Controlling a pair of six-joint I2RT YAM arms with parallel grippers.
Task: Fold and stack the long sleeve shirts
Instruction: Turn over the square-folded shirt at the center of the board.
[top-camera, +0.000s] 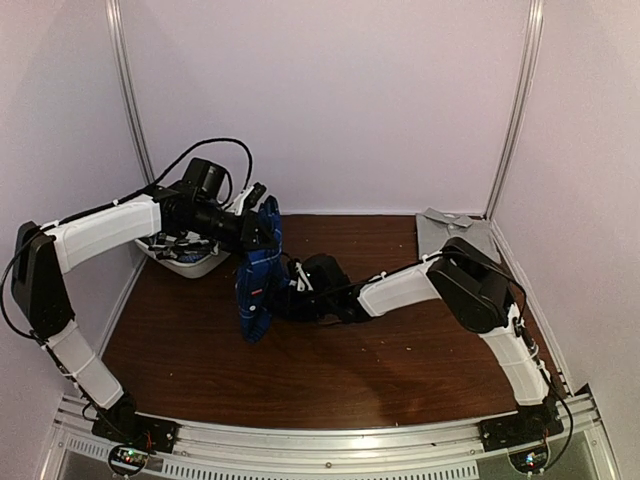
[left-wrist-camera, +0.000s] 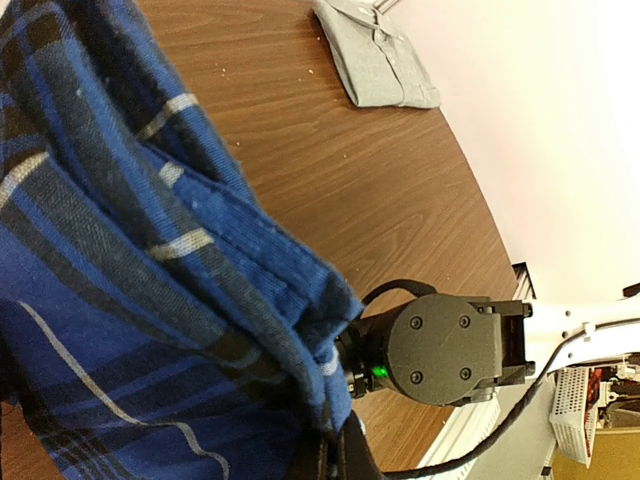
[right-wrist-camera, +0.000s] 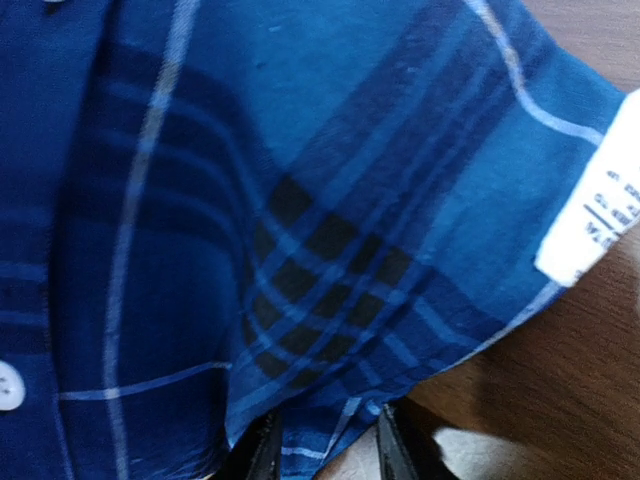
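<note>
Blue shirt: the royal-blue plaid cloth shirt (top-camera: 257, 285) hangs as a narrow bunched column over the left-centre of the dark brown wooden table (top-camera: 400, 360). Its lower end seems to reach the wood.
Left gripper: the left gripper (top-camera: 262, 222) has the top of the column. Its tips are buried in cloth, but the shirt hangs from it, so I judge it clamped on the fabric.
Right gripper: the right gripper (top-camera: 288, 290) meets the column's lower half from the right. Its fingers (right-wrist-camera: 262, 452) are parting around a plaid edge that runs between them.
Label and button: a white sewn-in label (right-wrist-camera: 598, 205) and a white button (right-wrist-camera: 8, 385) show near that edge.
Risk, loose hold: the parting right fingers sit right at the cloth's edge. A hard pull to spread the shirt could slide it free and drop a heap.
Risk, layers: the folds are bunched, so the left gripper may hold several layers and the shirt could open twisted.
Risk, basket: the white plastic basket (top-camera: 195, 262) sits at the far left edge, just beside the left gripper. A leftward swing could snag a sleeve on its rim.
Grey shirt: the plain grey folded cloth shirt (top-camera: 455, 235) lies in the far right corner, well apart. Dragging blue cloth over it when stacking could rumple its fold.
</note>
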